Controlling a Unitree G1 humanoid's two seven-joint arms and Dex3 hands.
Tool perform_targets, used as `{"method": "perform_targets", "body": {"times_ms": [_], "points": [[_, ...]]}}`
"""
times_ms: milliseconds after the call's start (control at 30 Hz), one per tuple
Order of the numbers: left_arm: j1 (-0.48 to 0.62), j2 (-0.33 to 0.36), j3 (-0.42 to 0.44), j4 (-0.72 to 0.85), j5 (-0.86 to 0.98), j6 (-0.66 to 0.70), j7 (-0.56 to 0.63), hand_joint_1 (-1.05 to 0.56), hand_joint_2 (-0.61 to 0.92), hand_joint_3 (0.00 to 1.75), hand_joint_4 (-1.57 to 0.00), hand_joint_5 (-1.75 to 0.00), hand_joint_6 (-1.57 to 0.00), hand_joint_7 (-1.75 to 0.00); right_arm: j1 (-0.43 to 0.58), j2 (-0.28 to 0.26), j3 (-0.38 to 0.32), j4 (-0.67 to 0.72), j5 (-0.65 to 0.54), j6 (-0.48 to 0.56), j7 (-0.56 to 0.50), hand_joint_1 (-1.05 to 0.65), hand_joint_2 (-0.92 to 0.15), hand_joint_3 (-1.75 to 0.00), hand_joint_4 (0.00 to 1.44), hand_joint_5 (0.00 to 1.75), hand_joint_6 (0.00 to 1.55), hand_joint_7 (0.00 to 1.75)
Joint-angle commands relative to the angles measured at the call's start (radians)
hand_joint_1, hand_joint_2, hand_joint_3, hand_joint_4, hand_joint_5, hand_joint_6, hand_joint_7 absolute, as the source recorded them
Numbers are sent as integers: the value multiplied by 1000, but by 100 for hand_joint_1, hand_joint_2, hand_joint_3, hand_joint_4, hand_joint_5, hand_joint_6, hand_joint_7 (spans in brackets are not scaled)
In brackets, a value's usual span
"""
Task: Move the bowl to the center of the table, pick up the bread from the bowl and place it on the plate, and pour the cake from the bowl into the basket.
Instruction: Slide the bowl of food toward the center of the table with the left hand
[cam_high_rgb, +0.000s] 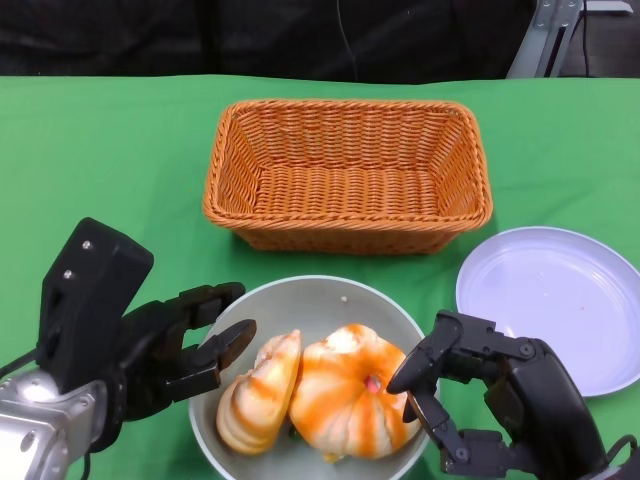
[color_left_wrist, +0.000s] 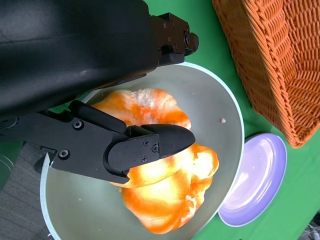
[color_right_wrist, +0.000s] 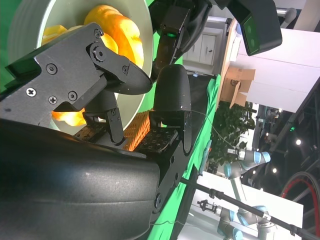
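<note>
My left hand (cam_high_rgb: 165, 345) and right hand (cam_high_rgb: 480, 395), the left open and the right shut, both seemingly empty, flank the bowl (cam_high_rgb: 385, 305) holding bread (cam_high_rgb: 258, 385).

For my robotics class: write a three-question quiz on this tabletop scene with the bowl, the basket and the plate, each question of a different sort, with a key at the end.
1. True or false: the plate already has food on it.
2. Multiple choice: the basket lies, in the head view, (A) beyond the bowl, (B) nearer the robot than the bowl, (C) on top of the plate.
3. Short answer: where do the left hand and the right hand sit relative to the bowl?

Key
1. False; both orange-striped pieces are in the bowl.
2. A.
3. One at each side of the bowl at its rim; whether the right is gripping it cannot be told.
</note>
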Motion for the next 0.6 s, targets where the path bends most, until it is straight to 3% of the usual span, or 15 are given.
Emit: {"method": "perform_targets", "body": {"times_ms": [33,300,500,600], "points": [[0,-7,3,11,-9,-29,-10,-58,92,57,-2,-1,0,0,1,-1,-2,0,7,-2,-4,-12,-51,-110,78,150,77,119],[12,-18,21,37,-16,-111,-18,-60,92,55,-4,-2,0,0,-8,1,-3,16,5,-14,-5,-12,-51,-110,78,149,77,119],[18,15,38,7,28,-165,17,-49,92,53,-6,-2,0,0,-11,2,-4,20,-1,-15,-9,-13,-51,-110,79,149,76,120],[28,54,42,-44,90,-183,54,-47,92,45,-22,-10,-11,-5,-9,0,-7,17,0,-9,-10,-13,-51,-109,79,148,77,120]]}}
